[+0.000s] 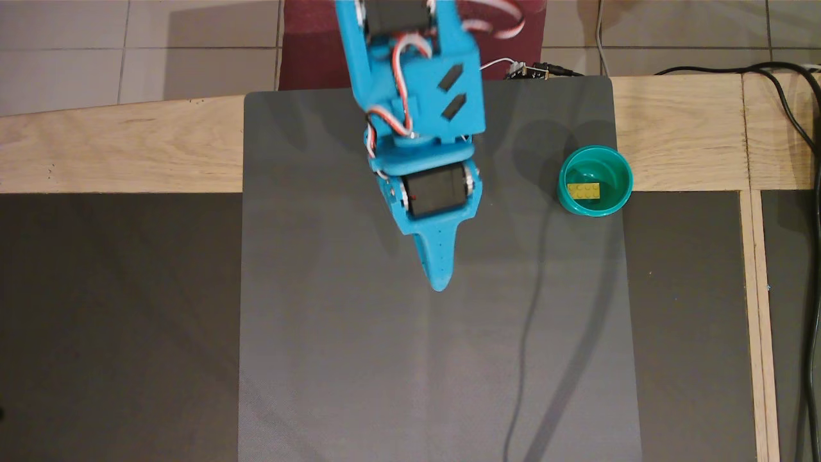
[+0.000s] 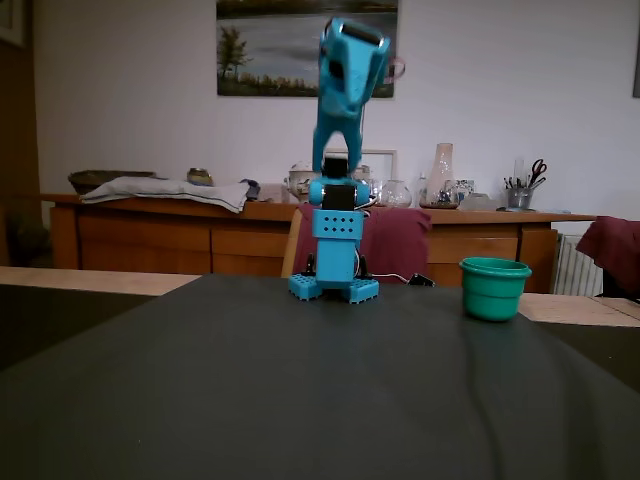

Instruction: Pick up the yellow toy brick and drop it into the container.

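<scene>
On grey mat point(image 1: 385, 359), container point(image 1: 617, 192) holding yellow toy brick point(image 1: 583, 190), sideboard point(image 2: 150, 235) behind, fingers point(image 1: 438, 279) pressed together.

Yellow toy brick point(image 1: 583, 190), teal-green container point(image 1: 621, 183), grey mat point(image 1: 333, 359)

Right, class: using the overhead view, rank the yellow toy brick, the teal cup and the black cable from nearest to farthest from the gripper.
1. Yellow toy brick, right of the gripper, inside the teal cup.
2. Teal cup, around the brick; too close to call.
3. Black cable, far right edge.
</scene>
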`<state>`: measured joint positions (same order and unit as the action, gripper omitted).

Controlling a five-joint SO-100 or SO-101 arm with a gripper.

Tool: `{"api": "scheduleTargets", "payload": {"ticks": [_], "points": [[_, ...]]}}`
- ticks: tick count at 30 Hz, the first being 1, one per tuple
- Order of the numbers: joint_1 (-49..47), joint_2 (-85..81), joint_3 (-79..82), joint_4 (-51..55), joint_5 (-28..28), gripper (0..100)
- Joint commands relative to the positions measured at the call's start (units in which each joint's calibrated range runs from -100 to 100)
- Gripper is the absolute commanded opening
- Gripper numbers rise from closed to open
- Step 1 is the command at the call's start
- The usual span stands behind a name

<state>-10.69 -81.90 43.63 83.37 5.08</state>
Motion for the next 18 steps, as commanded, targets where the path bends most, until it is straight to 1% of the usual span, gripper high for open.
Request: {"api": "scheduleTargets", "payload": {"ticks": [1,3,5,9,15,18], "points": [[4.15,-6.3,10.16,-6.2,0.1,0],[6.47,-9.67,16.56,-9.76,0.2,0],[8.25,-14.48,26.58,-14.56,0.26,0],[9.26,-17.6,34.98,-18.11,0.26,0],[9.1,-17.18,47.88,-24.6,-0.06,0],[9.03,-17.18,51.58,-26.2,0.15,0]]}}
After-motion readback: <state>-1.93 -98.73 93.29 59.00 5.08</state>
